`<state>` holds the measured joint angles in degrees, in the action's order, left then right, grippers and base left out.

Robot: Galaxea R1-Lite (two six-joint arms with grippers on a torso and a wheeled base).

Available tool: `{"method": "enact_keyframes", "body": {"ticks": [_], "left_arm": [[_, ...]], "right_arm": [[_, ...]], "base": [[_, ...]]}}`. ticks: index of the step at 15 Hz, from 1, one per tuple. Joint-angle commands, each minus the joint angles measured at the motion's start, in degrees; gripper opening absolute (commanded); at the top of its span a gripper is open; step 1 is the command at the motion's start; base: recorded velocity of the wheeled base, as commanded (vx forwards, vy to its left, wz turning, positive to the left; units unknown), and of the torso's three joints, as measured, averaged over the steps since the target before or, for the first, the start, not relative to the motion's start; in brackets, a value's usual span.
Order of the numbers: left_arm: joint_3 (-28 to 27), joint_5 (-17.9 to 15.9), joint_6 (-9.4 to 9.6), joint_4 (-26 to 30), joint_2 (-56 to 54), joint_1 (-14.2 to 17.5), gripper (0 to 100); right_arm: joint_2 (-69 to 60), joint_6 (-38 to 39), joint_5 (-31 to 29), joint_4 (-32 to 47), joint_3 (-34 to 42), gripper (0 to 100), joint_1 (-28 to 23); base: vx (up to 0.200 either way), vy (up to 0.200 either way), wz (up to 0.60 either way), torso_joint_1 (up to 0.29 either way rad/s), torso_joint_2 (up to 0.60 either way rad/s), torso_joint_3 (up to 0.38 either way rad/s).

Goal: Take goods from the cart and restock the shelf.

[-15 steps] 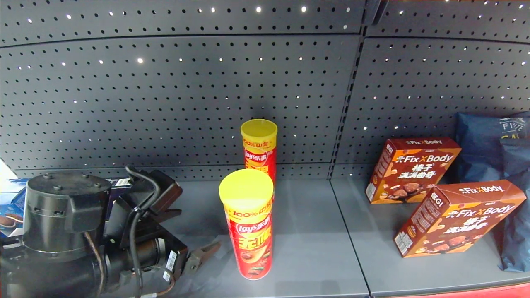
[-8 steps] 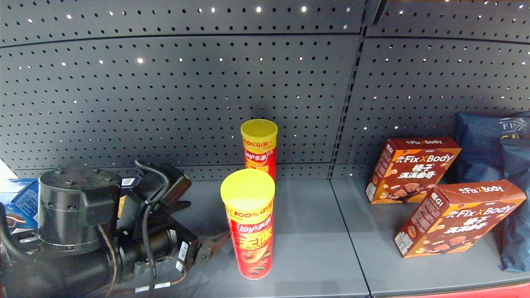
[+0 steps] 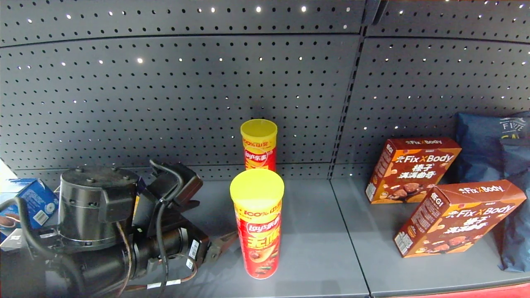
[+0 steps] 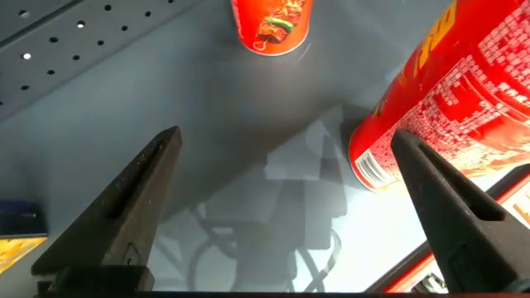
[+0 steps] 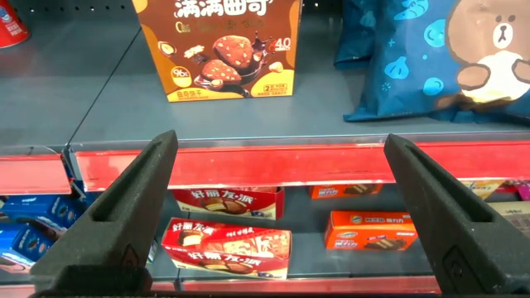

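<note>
We find the front can (image 3: 258, 223) upright on the shelf (image 3: 323, 248), at six o'clock of the rear can (image 3: 259, 145). The left gripper (image 4: 286, 139) lies at its nine o'clock, jaws spread wide and holding nothing, with one finger against or just beside the can. The right gripper (image 5: 280, 141) is likewise spread and empty. We judge the placement done. The next move is a retreat that does not nudge the can.

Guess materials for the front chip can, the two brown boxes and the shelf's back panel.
Front chip can: likely a paperboard tube under a glossy printed wrap, with a slight sheen on its side; yellow lid looks like matte plastic.
Brown boxes: printed cardboard, crisp folded edges.
Back panel: probably painted sheet metal, matte grey, regular punched holes.
</note>
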<state>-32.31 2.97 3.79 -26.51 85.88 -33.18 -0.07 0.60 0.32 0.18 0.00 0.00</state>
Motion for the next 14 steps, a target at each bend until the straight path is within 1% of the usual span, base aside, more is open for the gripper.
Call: {"method": "enact_keyframes", "body": {"ticks": [1, 5, 8, 11, 13, 14], "left_arm": [[-0.1, 0.0, -0.01, 0.0, 0.3, 0.0, 100], [1.6, 0.3, 0.52, 0.1, -0.4, 0.6, 100], [2.1, 0.4, 0.52, 0.1, -1.5, 0.6, 100], [1.5, 1.1, 0.52, 0.1, -5.8, 0.8, 100], [1.9, 1.1, 0.52, 1.2, -11.3, 2.2, 100], [2.4, 1.2, 0.43, 2.6, -15.5, 2.4, 100]], "right_arm": [[0.1, 0.0, 0.0, 0.0, 0.0, 100, 0.0], [0.1, 0.0, 0.0, 0.0, 0.0, 100, 0.0], [0.1, 0.0, 0.0, 0.0, 0.0, 100, 0.0], [0.1, 0.0, 0.0, 0.0, 0.0, 100, 0.0], [0.1, 0.0, 0.0, 0.0, 0.0, 100, 0.0], [0.1, 0.0, 0.0, 0.0, 0.0, 100, 0.0]], "base": [[0.000, 0.000, 0.00, 0.000, 0.00, 0.000], [0.000, 0.000, 0.00, 0.000, 0.00, 0.000], [0.000, 0.000, 0.00, 0.000, 0.00, 0.000], [0.000, 0.000, 0.00, 0.000, 0.00, 0.000], [0.000, 0.000, 0.00, 0.000, 0.00, 0.000], [0.000, 0.000, 0.00, 0.000, 0.00, 0.000]]}}
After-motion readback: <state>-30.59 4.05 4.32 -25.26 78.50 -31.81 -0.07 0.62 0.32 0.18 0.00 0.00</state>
